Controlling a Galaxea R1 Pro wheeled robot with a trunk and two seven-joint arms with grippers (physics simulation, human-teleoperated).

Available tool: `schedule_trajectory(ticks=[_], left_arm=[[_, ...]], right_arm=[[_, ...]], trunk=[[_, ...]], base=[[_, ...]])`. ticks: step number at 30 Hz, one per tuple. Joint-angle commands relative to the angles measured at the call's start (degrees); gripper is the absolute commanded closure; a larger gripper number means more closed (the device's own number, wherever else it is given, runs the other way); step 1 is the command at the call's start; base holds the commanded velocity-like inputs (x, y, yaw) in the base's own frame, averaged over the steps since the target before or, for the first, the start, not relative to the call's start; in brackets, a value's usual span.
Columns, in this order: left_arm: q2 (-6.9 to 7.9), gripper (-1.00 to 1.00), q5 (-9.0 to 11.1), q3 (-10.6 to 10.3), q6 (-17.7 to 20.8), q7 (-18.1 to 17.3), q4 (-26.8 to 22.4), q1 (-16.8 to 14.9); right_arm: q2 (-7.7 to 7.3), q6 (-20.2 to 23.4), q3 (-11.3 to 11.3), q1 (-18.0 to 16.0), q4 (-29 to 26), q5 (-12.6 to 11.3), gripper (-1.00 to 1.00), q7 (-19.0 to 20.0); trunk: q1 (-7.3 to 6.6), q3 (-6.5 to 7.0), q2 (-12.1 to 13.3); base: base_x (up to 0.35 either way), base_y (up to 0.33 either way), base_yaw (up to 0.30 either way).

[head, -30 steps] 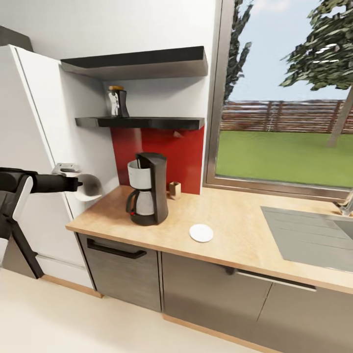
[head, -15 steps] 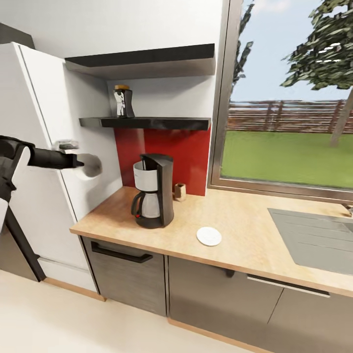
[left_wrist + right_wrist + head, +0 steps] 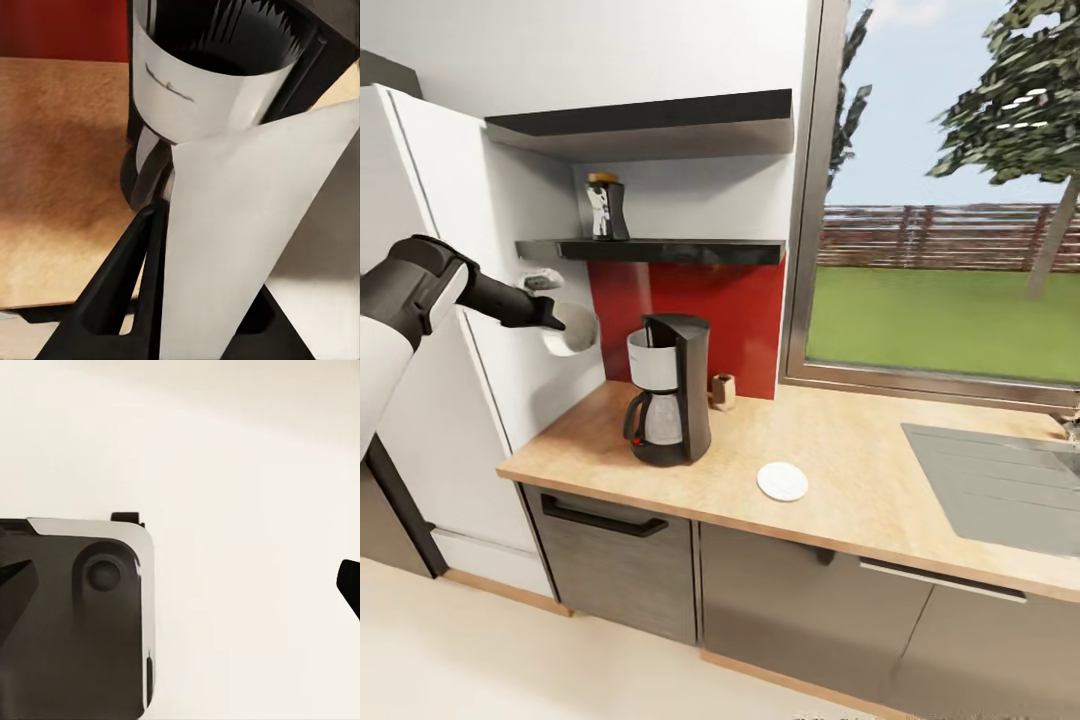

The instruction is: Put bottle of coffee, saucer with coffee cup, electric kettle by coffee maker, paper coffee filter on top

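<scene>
The black coffee maker (image 3: 666, 390) with its glass carafe stands on the light-wood kitchen countertop (image 3: 850, 440) near its left end. My left gripper (image 3: 556, 320) hovers up and to the left of it, shut on a white paper coffee filter (image 3: 573, 330). In the left wrist view the filter (image 3: 240, 225) sits between the black fingers (image 3: 139, 247), with the coffee maker's open top (image 3: 210, 67) just beyond. The bottle of coffee (image 3: 603, 207) stands on the lower black kitchen shelf (image 3: 660, 250). The white saucer (image 3: 782, 481) lies right of the coffee maker. The electric kettle is out of view.
A tall white fridge (image 3: 450, 400) flanks the counter's left end, close to my left arm. The small brown coffee cup stands against the red backsplash. The steel sink (image 3: 1000, 480) is inset at the right, below a big window. My right gripper (image 3: 180, 577) hangs over pale floor beside the robot's base (image 3: 75, 615).
My left arm has risen and swung right with the filter, from beside the counter's edge to level with the coffee maker's top. The head view shifted slightly.
</scene>
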Motion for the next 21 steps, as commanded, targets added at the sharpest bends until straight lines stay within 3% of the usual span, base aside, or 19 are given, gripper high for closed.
schedule_trajectory(ticks=[1, 7, 15, 21], left_arm=[[0.06, 1.0, 0.1, -0.9, 0.2, -0.5, 0.1, -0.1], [0.41, 1.0, 0.1, -3.2, 0.2, -3.9, 0.3, 0.3], [0.56, 1.0, 0.1, -3.5, 0.2, -6.0, 1.5, 0.4], [0.69, 1.0, 0.1, -3.4, 0.1, -6.1, 8.1, -0.4]], right_arm=[[-0.02, -0.1, 0.0, 0.0, 0.0, 0.0, -1.0, 0.0], [-0.06, -0.1, 0.0, 0.0, 0.0, 0.0, -1.0, 0.0], [-0.06, -0.1, 0.0, 0.0, 0.0, 0.0, -1.0, 0.0], [0.0, -0.1, 0.0, 0.0, 0.0, 0.0, -1.0, -0.1]], trunk=[[0.03, -0.12, -0.1], [0.03, -0.12, -0.1], [0.03, -0.12, -0.1], [0.03, -0.12, -0.1]], base=[[0.0, 0.0, -0.221], [0.0, 0.0, -0.255], [0.0, 0.0, -0.267], [0.0, 0.0, -0.162]])
